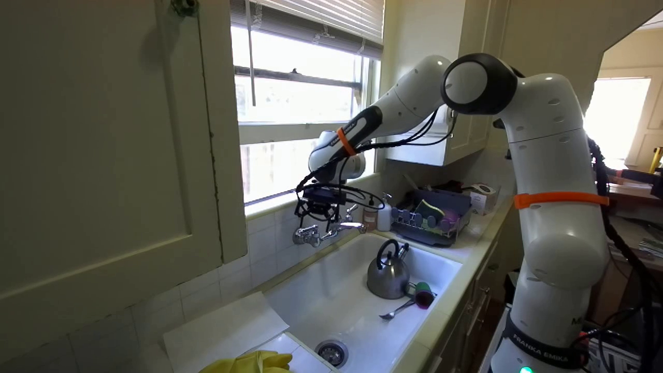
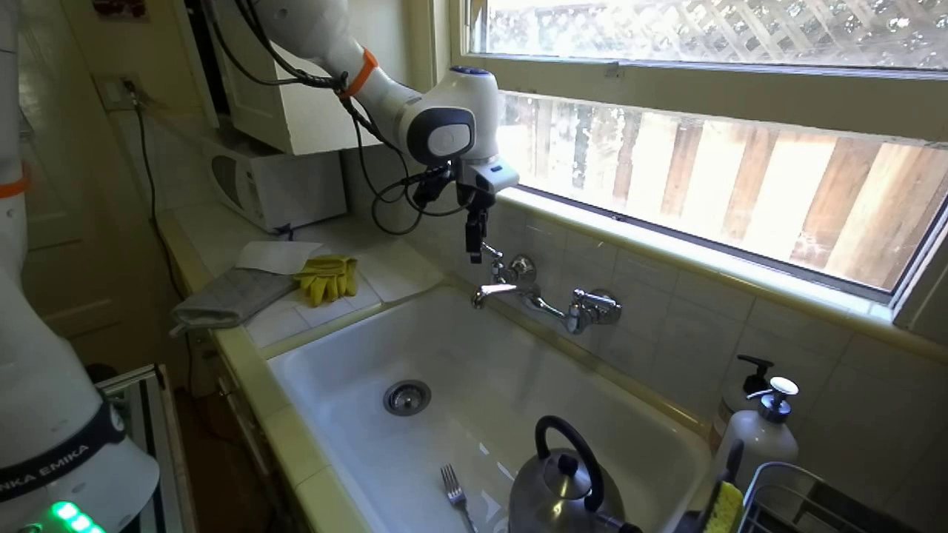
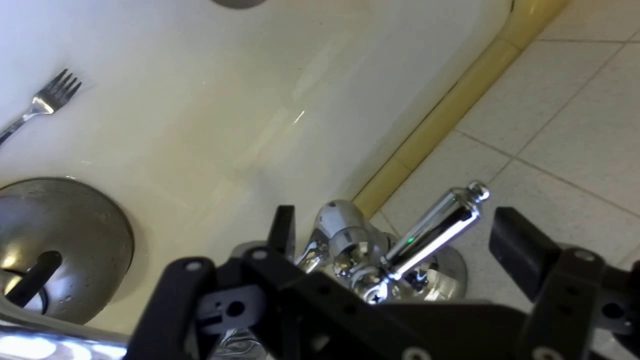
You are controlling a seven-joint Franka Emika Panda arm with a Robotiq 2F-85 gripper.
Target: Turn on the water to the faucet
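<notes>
The chrome faucet (image 1: pixel 352 227) is mounted on the tiled wall above the white sink, with its spout (image 2: pixel 498 290) over the basin. One lever handle (image 3: pixel 435 232) lies between my gripper's (image 3: pixel 401 234) two spread black fingers in the wrist view, with a gap on both sides. It slants up and right there. In the exterior views the gripper (image 1: pixel 316 227) (image 2: pixel 475 248) points down over this end of the faucet. The other handle (image 2: pixel 589 307) is farther along the wall. The water is out of view; no stream shows at the spout.
The sink (image 2: pixel 355 348) holds a silver kettle (image 2: pixel 548 492), a fork (image 3: pixel 55 97) and a cup (image 1: pixel 423 296). A dish rack (image 1: pixel 430 223) and soap bottles (image 2: pixel 759 440) stand beside it. Yellow gloves (image 2: pixel 326 280) lie on the counter. The window sill (image 2: pixel 666 240) runs above the faucet.
</notes>
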